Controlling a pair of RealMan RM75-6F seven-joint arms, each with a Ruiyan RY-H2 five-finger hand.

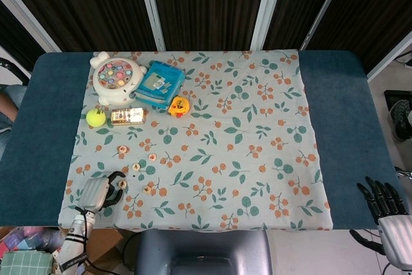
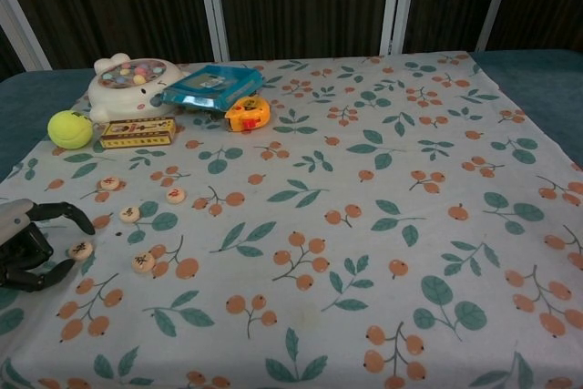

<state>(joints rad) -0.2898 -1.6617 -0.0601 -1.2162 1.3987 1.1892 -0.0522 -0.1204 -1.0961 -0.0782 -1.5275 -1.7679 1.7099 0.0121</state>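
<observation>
Several small round wooden discs lie on the floral cloth at its front left. My left hand rests at the cloth's front left corner, fingers curled forward. In the chest view this left hand has a finger arched above and the thumb below one disc, with small gaps on both sides. That same disc lies right at the fingertips in the head view. Another disc lies just to its right. My right hand hangs off the table's front right corner, fingers spread, holding nothing.
At the back left stand a white round fishing toy, a blue box, a yellow tape measure, a tennis ball and a small flat box. Blue table shows on both sides of the cloth.
</observation>
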